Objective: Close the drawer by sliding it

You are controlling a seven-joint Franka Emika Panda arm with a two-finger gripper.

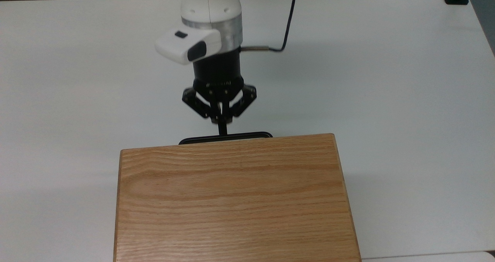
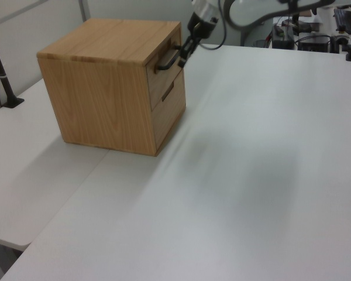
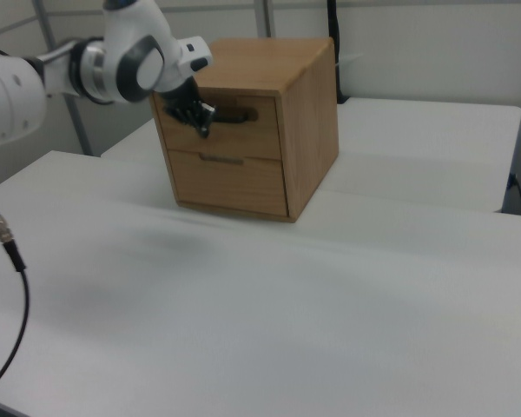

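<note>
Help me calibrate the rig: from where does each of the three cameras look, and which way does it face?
Top view: above and behind the oak cabinet box, looking down over its top at the black two-finger gripper and white wrist.
Left view: off one front corner, facing the closed top drawer, gripper and arm.
Right view: off the opposite front corner, facing the front; white arm enters from the right view's left.
All three share the drawer's long black bar handle.
</note>
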